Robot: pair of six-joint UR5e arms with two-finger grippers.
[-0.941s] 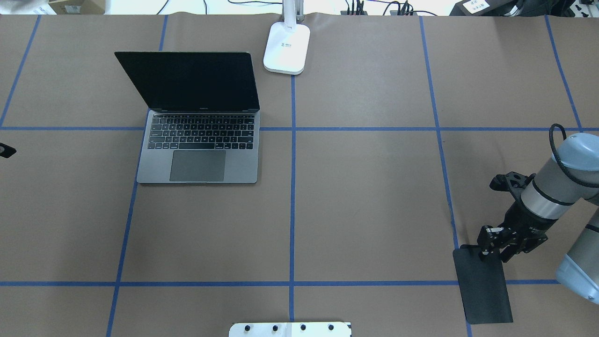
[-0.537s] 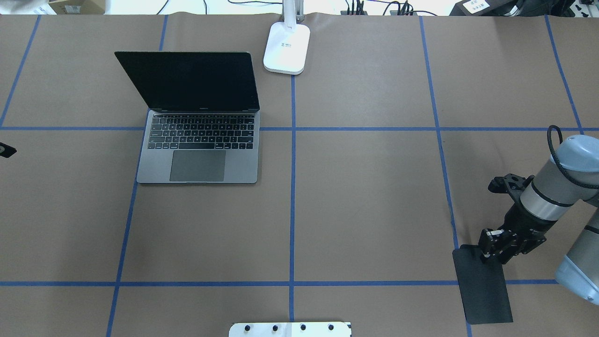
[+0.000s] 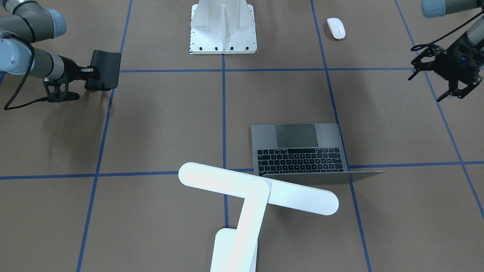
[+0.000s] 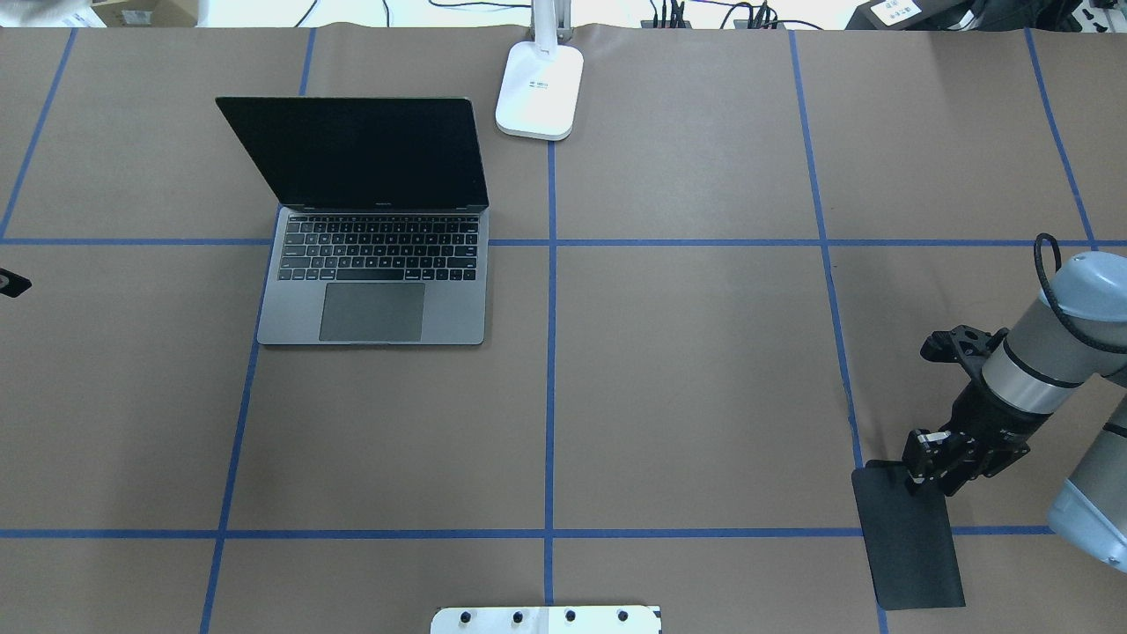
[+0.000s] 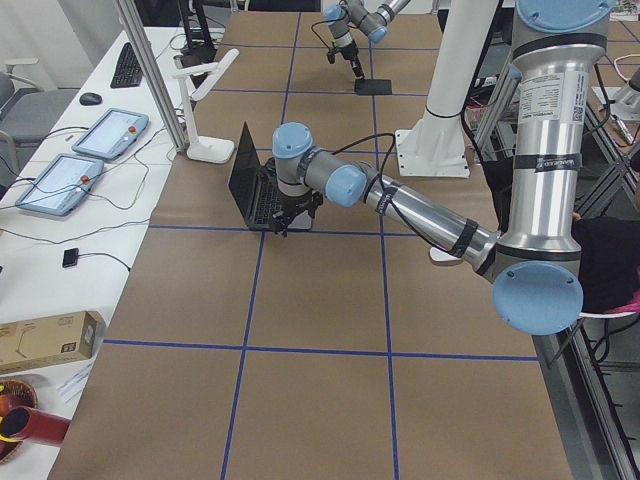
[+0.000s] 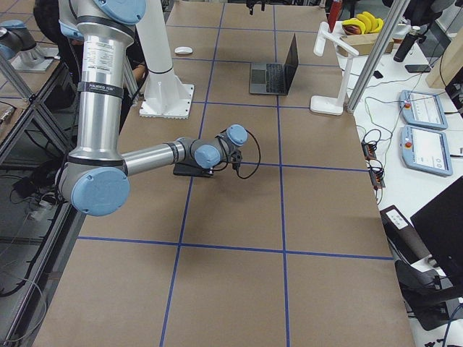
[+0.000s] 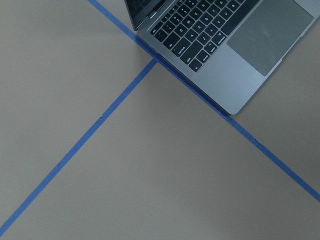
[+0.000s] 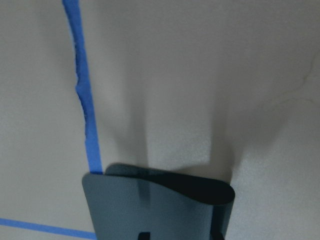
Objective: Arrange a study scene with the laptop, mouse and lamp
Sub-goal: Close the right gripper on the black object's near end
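The grey laptop (image 4: 374, 291) stands open on the table's left half, also seen in the front-facing view (image 3: 302, 149) and the left wrist view (image 7: 225, 35). The white lamp (image 3: 257, 189) stands at the far edge, its base (image 4: 539, 88) on the middle tape line. The white mouse (image 3: 336, 28) lies near the robot's base, out of the overhead view. My right gripper (image 4: 926, 474) is closing on the far edge of a black mat (image 4: 911, 541), which curls up (image 8: 165, 192). My left gripper (image 3: 429, 87) is open and empty, beside the laptop.
A white ribbed pedestal (image 3: 223, 26) stands at the near middle edge; its plate shows in the overhead view (image 4: 546, 619). Blue tape lines (image 4: 550, 352) cross the brown table cover. Cables and boxes lie beyond the far edge.
The right gripper's fingers have drawn closer together on the mat's far edge. The mat, laptop and lamp have not moved.
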